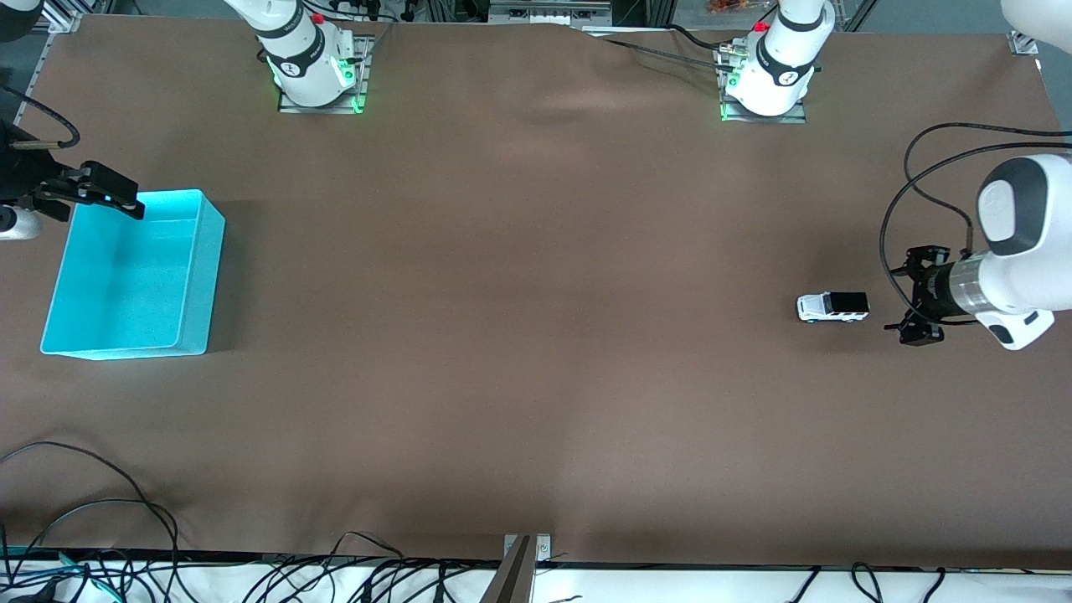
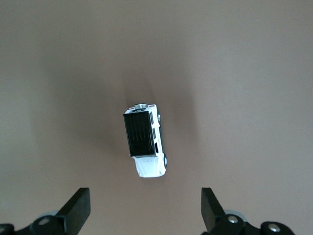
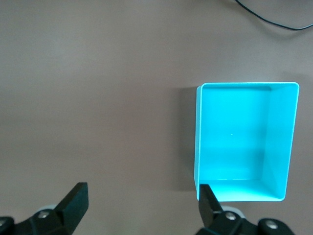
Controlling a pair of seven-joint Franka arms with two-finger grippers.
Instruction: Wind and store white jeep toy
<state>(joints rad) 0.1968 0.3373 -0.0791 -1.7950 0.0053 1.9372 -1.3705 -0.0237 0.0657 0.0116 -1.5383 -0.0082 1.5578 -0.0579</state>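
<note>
One jeep [image 1: 832,307] sits upright on the table [image 1: 519,335], well apart from one turquoise bin [image 1: 134,276], toward the left arm's end. The left gripper [image 1: 914,295] hangs spread just beside the jeep. The right gripper [image 1: 99,191] hangs spread over the bin's rim. No writing is legible.

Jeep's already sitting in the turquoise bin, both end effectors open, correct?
Not quite. The front view shows the white jeep toy on the table by the left end effector, at that arm's end. The turquoise bin holds nothing. Both end effectors are open, the right end effector over the bin's corner.
</note>
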